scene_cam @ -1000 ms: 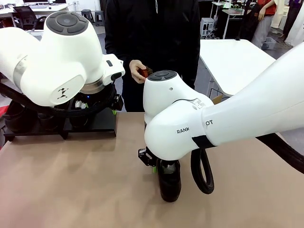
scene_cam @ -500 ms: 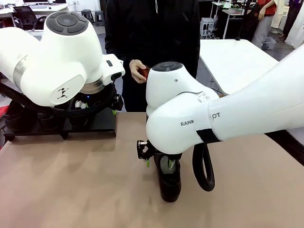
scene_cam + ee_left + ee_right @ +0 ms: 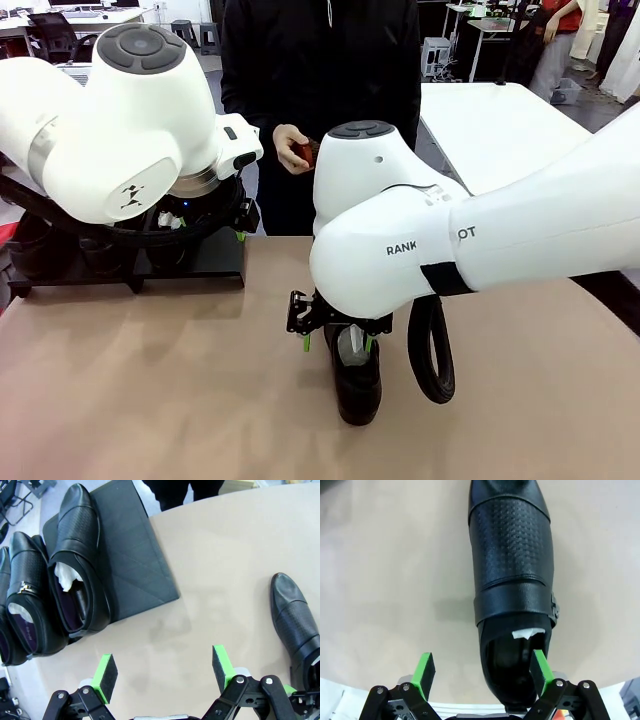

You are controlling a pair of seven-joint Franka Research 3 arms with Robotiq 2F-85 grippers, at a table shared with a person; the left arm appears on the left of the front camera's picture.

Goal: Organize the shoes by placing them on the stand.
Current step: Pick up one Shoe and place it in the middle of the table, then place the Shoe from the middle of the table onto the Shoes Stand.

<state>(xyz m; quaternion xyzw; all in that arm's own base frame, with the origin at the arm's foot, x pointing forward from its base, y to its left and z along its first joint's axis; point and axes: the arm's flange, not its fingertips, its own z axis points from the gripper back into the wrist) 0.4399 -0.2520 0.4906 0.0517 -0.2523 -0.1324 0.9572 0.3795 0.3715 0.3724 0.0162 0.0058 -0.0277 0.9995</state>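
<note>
Three black shoes (image 3: 80, 555) stand side by side on the black stand (image 3: 135, 555) at the table's far left corner, where the stand (image 3: 200, 255) is partly hidden by my left arm. A fourth shoe (image 3: 355, 375) lies on the brown table near the middle, pale paper in its mouth. My right gripper (image 3: 337, 345) hangs open just above its heel. In the right wrist view the gripper (image 3: 482, 672) straddles the heel end of that shoe (image 3: 512, 555), one pad over the opening. My left gripper (image 3: 164, 672) is open and holds nothing, hovering over bare table beside the stand.
A person in black stands at the far side holding a small reddish-brown brush (image 3: 305, 152). A white table (image 3: 500, 130) stands at the back right. The stand has a free strip (image 3: 142, 575) beside the three shoes. Brown tabletop lies open between stand and lone shoe (image 3: 295, 617).
My right gripper has opened, let go of the shoe and risen a little; the shoe stays on the table. The left arm and the person have not moved.
</note>
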